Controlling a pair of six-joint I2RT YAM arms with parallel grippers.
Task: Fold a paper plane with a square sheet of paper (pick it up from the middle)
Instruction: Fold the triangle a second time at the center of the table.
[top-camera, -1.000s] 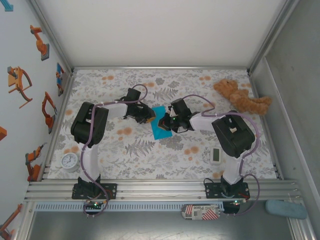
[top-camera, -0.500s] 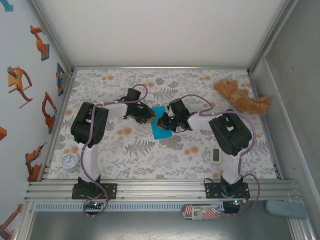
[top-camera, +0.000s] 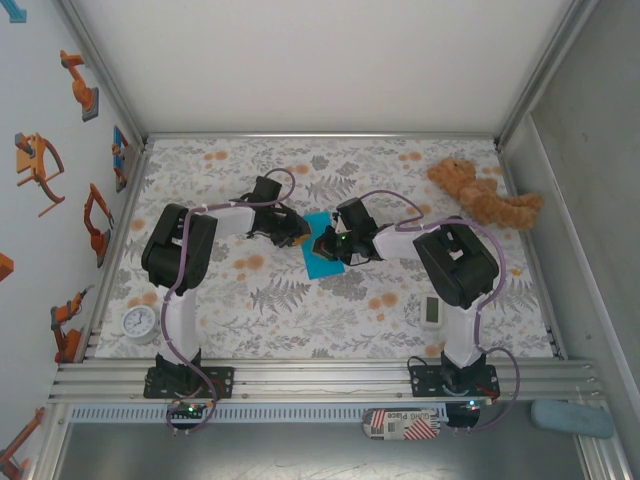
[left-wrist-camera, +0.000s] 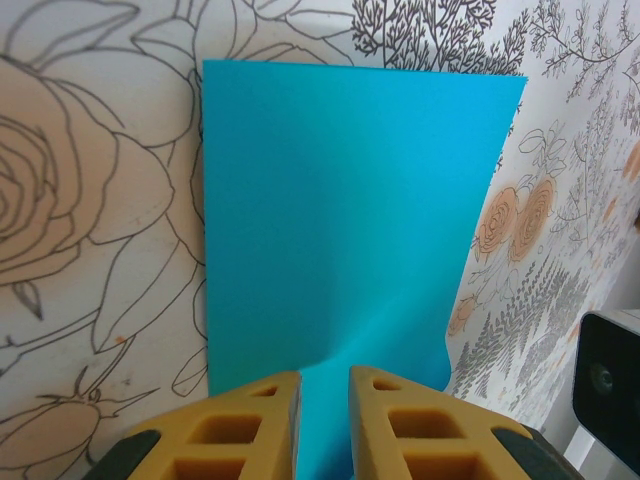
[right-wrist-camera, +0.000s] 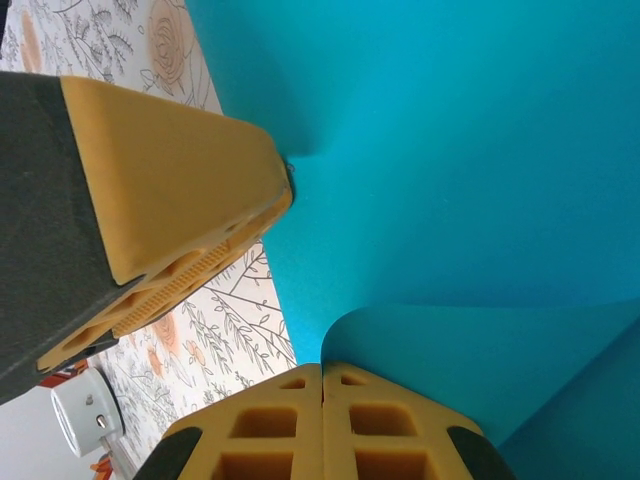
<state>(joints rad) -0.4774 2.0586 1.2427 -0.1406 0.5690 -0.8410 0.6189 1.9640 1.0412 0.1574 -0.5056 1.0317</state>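
**Both tools on the blue sheet at mid-desk**

You have the square sheet of paper (top-camera: 320, 262) lying at the middle of the flower-patterned desk (top-camera: 250, 300), between the two arms, which meet over it.

Your left tool (left-wrist-camera: 324, 380) comes in at the sheet's left edge. Its yellow fingers (left-wrist-camera: 250, 425) stand only a narrow slit apart, with the paper's near edge running into that slit. The sheet puckers toward the tips, so this tool is pressing on the paper. Beyond the fingers the sheet spreads flat and uncreased on the desk, its far edge straight.

Your right tool (right-wrist-camera: 322, 372) sits at the sheet's right side. Its fingers are clenched, pad against pad, and a curled flap of the sheet rises straight out of the seam between their tips, so it is nipping that flap. From its wrist camera you also see one finger of the left tool pressing down where the paper dimples.

Well off to the right, a brown teddy bear (top-camera: 485, 195) lies near the far corner, and a small white timer (top-camera: 432, 310) rests closer to the right arm's base.
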